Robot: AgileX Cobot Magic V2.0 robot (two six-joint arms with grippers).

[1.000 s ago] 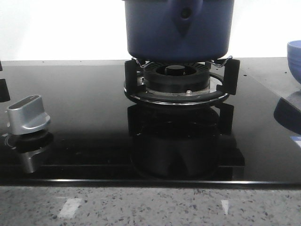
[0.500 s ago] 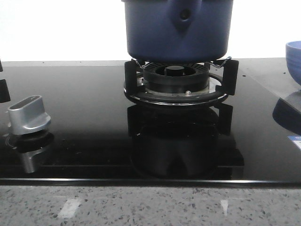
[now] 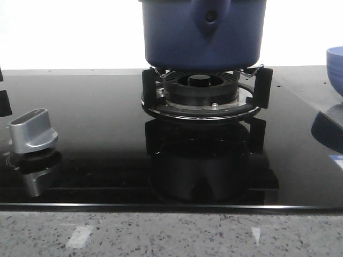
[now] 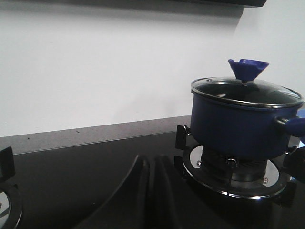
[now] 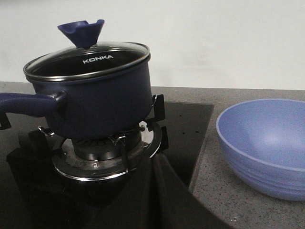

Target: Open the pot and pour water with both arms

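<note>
1. Navy pot (image 3: 203, 35) sits on burner stand (image 3: 206, 91), far centre of black glass hob (image 3: 96, 118); front view cuts off its top, so lid and rim hidden there.
2. Glass lid (image 5: 88, 59) w/ blue knob (image 5: 82, 32) on pot, seen in wrist views only.
3. Pot handle (image 5: 26, 104) runs out of frame in wrist views; its end visible in front view.
4. Light-blue bowl (image 5: 264, 145) on counter right of hob, apart from pot; front view shows only an edge.
5. Silver knob (image 3: 33, 131) near left.
6. Grippers: dark blurred shapes low in wrist views; can't tell jaw state either side.
</note>
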